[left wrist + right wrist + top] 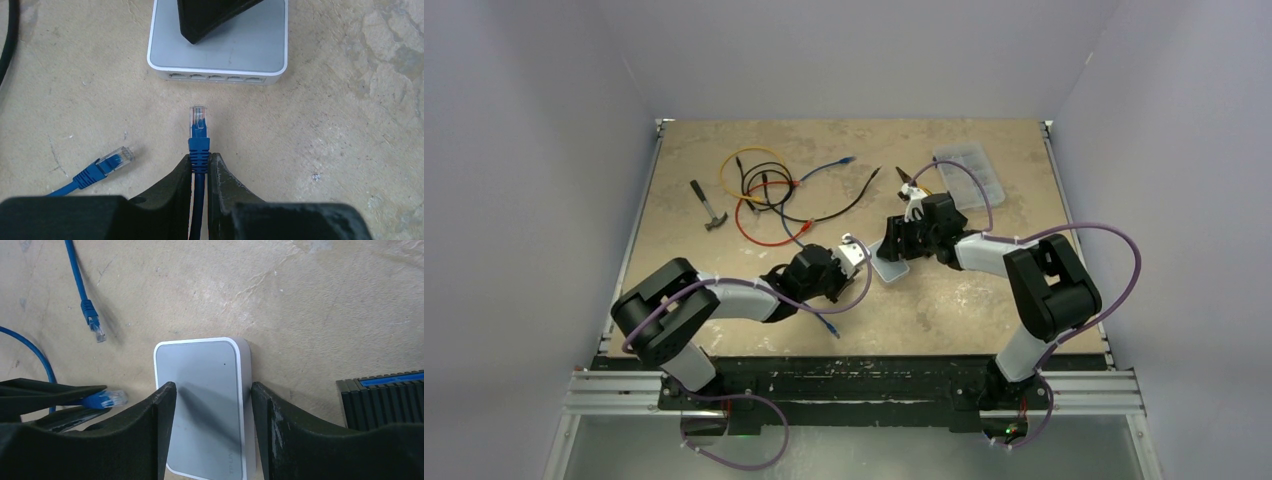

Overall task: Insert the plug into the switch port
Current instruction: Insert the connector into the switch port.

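The white switch (890,268) lies flat on the table, and its row of ports (215,77) faces my left gripper. My left gripper (200,159) is shut on the blue cable just behind its boot. The clear plug (198,120) sticks out ahead of the fingers, points at the ports and stops a short gap away from them. My right gripper (212,390) is open over the switch (200,390). One finger is above its top and the other is beyond its side edge. The held plug (107,399) also shows in the right wrist view.
A second loose blue plug (117,157) lies left of my left gripper. A tangle of yellow, red and black cables (759,190) and a hammer (709,207) lie at the back left. A clear plastic box (969,175) is at the back right. A black ribbed block (382,395) sits beside the switch.
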